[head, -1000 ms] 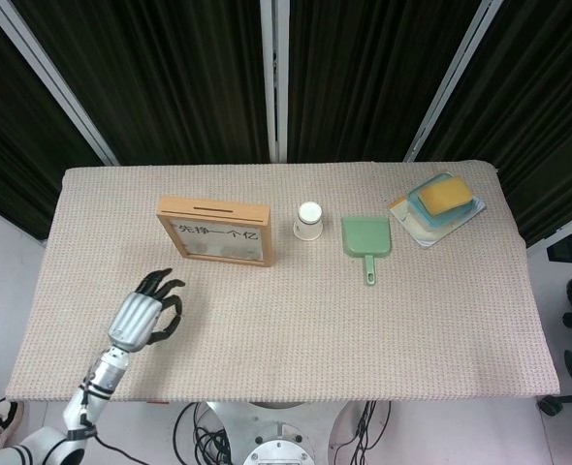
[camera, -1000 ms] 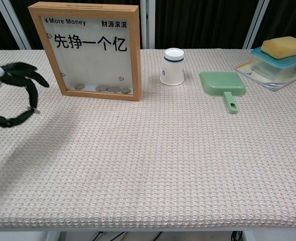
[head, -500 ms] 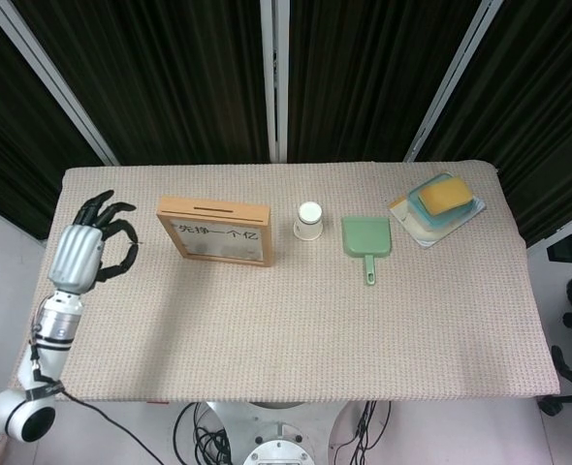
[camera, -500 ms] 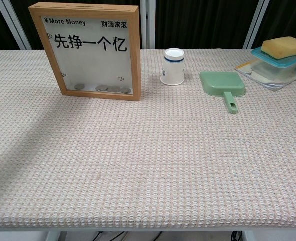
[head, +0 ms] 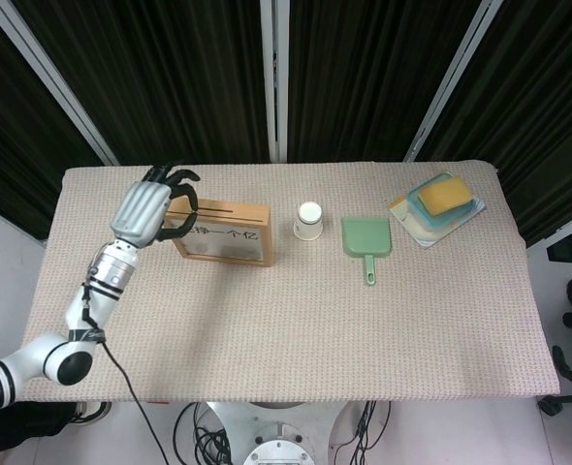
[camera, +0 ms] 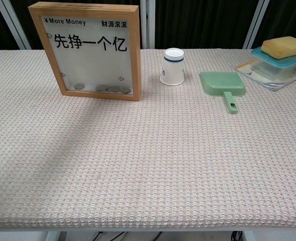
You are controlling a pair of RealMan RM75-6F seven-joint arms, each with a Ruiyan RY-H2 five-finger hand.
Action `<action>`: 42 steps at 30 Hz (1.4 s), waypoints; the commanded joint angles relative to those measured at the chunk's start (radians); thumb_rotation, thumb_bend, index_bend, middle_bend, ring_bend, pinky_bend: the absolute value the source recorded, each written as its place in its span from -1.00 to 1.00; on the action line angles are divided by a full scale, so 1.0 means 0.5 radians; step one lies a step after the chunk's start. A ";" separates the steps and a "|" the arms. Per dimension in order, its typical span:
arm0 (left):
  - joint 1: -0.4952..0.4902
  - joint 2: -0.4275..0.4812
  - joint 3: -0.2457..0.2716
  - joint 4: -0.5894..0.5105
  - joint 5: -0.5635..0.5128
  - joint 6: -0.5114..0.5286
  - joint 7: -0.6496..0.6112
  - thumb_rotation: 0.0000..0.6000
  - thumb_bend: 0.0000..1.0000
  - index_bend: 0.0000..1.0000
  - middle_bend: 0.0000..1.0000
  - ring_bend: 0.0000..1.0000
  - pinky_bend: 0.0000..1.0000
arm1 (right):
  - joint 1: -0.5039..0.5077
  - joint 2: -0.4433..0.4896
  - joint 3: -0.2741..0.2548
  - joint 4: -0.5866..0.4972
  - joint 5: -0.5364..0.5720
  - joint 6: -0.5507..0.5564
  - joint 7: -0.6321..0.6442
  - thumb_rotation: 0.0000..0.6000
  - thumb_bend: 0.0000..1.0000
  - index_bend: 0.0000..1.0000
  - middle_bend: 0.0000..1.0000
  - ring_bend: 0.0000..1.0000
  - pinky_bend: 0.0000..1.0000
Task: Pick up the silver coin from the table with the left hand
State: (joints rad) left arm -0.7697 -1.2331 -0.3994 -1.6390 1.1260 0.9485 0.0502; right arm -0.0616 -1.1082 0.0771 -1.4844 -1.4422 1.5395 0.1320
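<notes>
Above the top left corner of the wooden money frame [head: 215, 232], left hand [head: 148, 207] hangs with fingers curled inward; whether it pinches the silver coin can't be told, coin not discernible. Right hand out of sight. Paper cup [camera: 173, 66] and green dustpan [camera: 222, 84] sit right of frame.

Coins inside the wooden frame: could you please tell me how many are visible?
4, all along the bottom of the frame: one coin apart at the left, then three bunched to its right. Overlap may hide more.
</notes>
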 commanded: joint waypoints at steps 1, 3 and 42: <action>-0.126 -0.042 -0.023 0.097 -0.191 -0.167 0.042 1.00 -0.14 0.19 -0.51 -0.86 -0.73 | -0.001 -0.001 0.001 0.011 0.006 -0.004 0.013 1.00 -0.38 -1.00 -1.00 -1.00 -1.00; -0.163 -0.058 -0.018 0.139 -0.250 -0.200 0.060 1.00 -0.13 0.20 -0.51 -0.86 -0.73 | -0.002 -0.004 0.002 0.023 0.016 -0.009 0.026 1.00 -0.38 -1.00 -1.00 -1.00 -1.00; -0.258 -0.129 0.117 0.300 -0.384 -0.208 0.050 1.00 -0.14 0.18 -0.50 -0.86 -0.73 | 0.000 -0.014 0.009 0.078 0.045 -0.040 0.077 1.00 -0.38 -1.00 -1.00 -1.00 -1.00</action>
State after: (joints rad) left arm -0.8980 -1.2977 -0.3414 -1.4891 0.9350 0.8455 0.0749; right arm -0.0614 -1.1151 0.0818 -1.4453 -1.4196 1.5193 0.1703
